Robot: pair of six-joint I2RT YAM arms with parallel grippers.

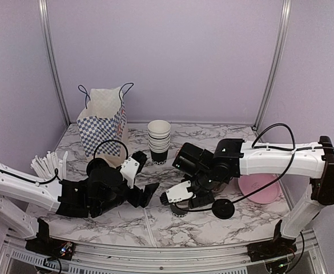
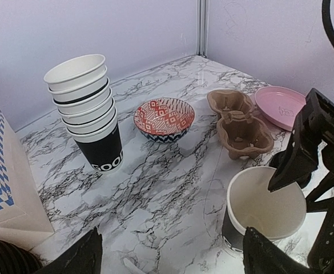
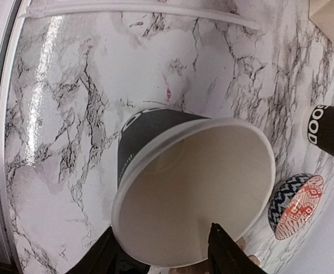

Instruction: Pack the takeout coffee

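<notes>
Near edge: the cup stands upright and lidless on the worktop; the right gripper sits part-open astride its rim, not clamped; the left gripper gapes wide and empty beside it; step judged: setting out 1 cup; next, the right gripper moves off toward the cup carrier.
</notes>
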